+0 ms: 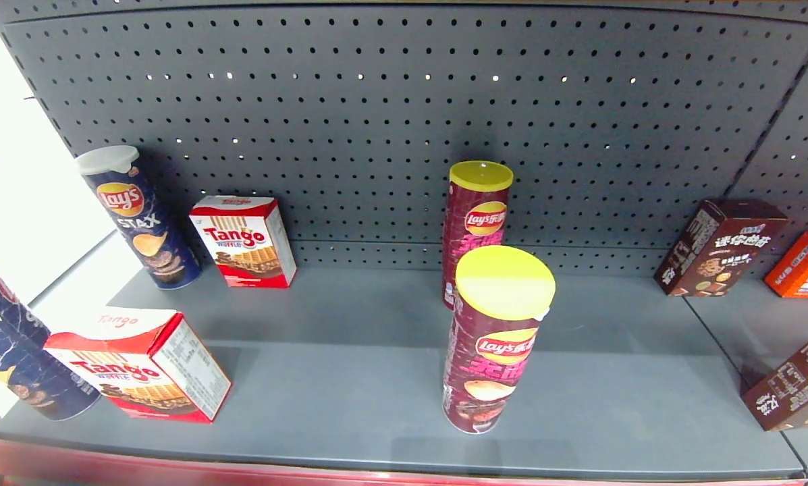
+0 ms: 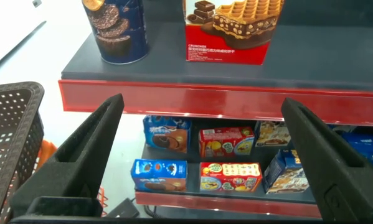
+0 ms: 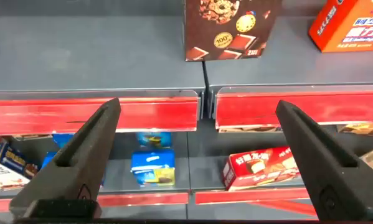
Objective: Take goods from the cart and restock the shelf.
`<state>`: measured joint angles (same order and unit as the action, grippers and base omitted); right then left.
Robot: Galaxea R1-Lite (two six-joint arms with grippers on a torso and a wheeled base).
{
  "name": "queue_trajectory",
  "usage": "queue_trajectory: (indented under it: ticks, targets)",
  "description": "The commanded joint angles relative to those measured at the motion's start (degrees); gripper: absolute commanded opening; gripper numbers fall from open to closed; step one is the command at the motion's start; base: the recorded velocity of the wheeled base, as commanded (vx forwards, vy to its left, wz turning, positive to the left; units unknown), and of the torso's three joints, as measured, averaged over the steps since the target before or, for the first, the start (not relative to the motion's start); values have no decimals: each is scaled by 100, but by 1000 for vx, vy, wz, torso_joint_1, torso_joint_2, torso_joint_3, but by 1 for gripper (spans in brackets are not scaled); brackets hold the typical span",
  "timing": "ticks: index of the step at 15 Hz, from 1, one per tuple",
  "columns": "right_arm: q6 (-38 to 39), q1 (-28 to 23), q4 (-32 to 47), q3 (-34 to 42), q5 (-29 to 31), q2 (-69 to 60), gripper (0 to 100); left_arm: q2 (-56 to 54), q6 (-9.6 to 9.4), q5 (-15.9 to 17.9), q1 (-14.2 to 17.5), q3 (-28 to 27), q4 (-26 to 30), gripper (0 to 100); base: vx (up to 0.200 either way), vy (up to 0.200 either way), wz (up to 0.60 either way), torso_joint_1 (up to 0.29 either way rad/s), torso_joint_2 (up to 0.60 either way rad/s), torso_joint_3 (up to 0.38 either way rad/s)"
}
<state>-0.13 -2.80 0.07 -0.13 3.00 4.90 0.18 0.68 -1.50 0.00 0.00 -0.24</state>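
Out front of the shelf (image 1: 349, 378), left hand (image 2: 202, 102) and right hand (image 3: 198, 104) both hang wide open and empty, with the black mesh cart (image 2: 12, 124) close by the left hand, so left arm is likely nearer; its goods are hidden.

Grey shelf (image 1: 349, 378), red front edge, pegboard back. Ref.: 12 o'clock = rear.
- 10 o'clock: blue can (image 1: 139, 219) upright, wafer box (image 1: 245, 241) just beside.
- 8 o'clock: second blue can (image 1: 12, 351), second wafer box (image 1: 140, 368).
- Ctr: front maroon can (image 1: 491, 344); rear maroon can (image 1: 479, 212) at its 12.
- 2 o'clock: brown box (image 1: 717, 246), orange box (image 1: 805, 264).
- 4 o'clock: second brown box (image 1: 795, 388).
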Motion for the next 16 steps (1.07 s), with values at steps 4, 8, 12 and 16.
queue_trajectory:
  ticks: [4,8,12,16]
  targets:
    - [-13,192,37,-4,-10,-165,100,8,2,1,0,0,-2,100,0,0,0,0,0,0]
    - [5,280,1,13,-10,-472,100,8,-7,36,0,0,-2,100,0,0,0,0,0,0]
    - [5,280,1,5,-19,-472,100,8,11,27,0,0,-2,100,0,0,0,0,0,0]
    - [-4,280,1,13,-230,-464,100,17,11,18,0,0,-2,100,0,0,0,0,0,0]
